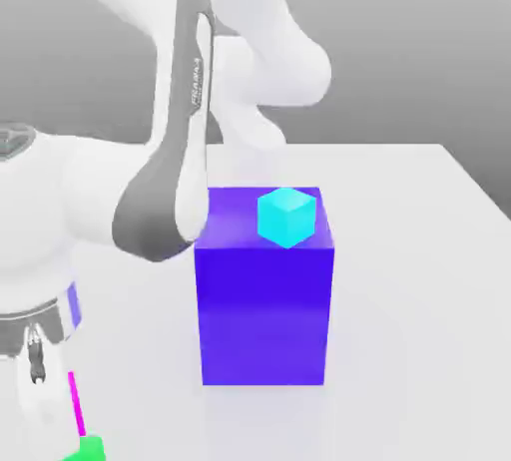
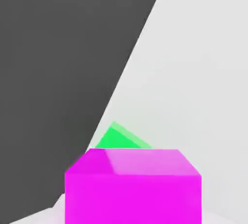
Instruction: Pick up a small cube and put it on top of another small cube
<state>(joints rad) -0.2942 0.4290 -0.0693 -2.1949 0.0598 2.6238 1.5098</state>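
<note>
Magenta small cube [image 1: 73,401] appears in the exterior view as a thin strip above a green cube [image 1: 90,449], beside a large blue block [image 1: 264,314] topped by a cyan cube [image 1: 286,217]. In the hand view the magenta face fills the foreground, green cube behind it; whether the gripper clasps it I cannot tell.

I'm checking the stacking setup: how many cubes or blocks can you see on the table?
4: a large blue block at the table's middle, a small cyan cube on top of it, a magenta cube near the hand, and a green cube just beyond it. Others may be hidden behind the arm.

A cyan cube [image 1: 286,216] sits atop a large blue block [image 1: 264,299]; white table [image 1: 419,279]
</note>
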